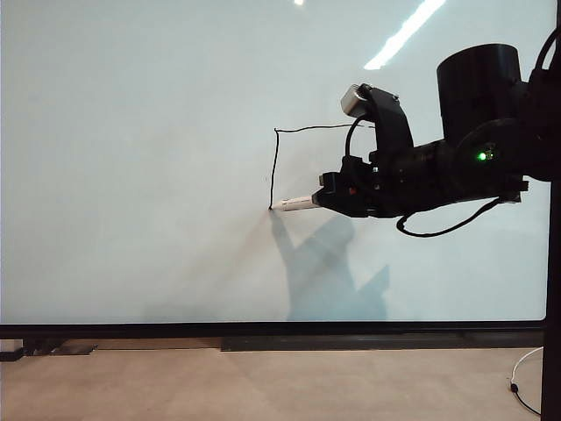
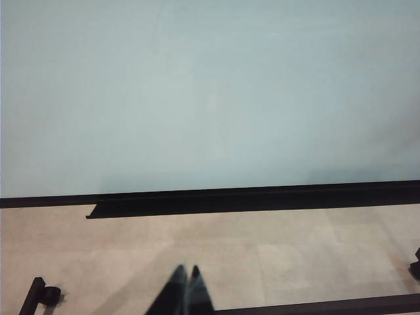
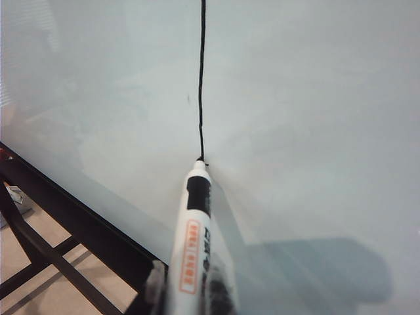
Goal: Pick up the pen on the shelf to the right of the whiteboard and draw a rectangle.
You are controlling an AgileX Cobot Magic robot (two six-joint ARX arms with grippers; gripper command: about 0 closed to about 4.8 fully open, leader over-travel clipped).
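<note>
The whiteboard (image 1: 140,175) fills the exterior view and bears two black lines of a partly drawn rectangle (image 1: 275,167): a top stroke and a left stroke running down. My right gripper (image 1: 326,191) is shut on the pen (image 1: 294,203), a white marker whose dark tip touches the board at the lower end of the left stroke. In the right wrist view the pen (image 3: 195,230) sits between the gripper's fingers (image 3: 156,282) with its tip on the line (image 3: 201,79). My left gripper (image 2: 186,272) is shut, held low above the floor, away from the board (image 2: 210,92).
A black shelf (image 1: 377,342) runs under the whiteboard's lower frame, also seen as a ledge (image 2: 256,202) in the left wrist view. Black stand legs (image 3: 46,243) cross the beige floor (image 1: 263,386). A white cable (image 1: 526,368) lies at the floor's right.
</note>
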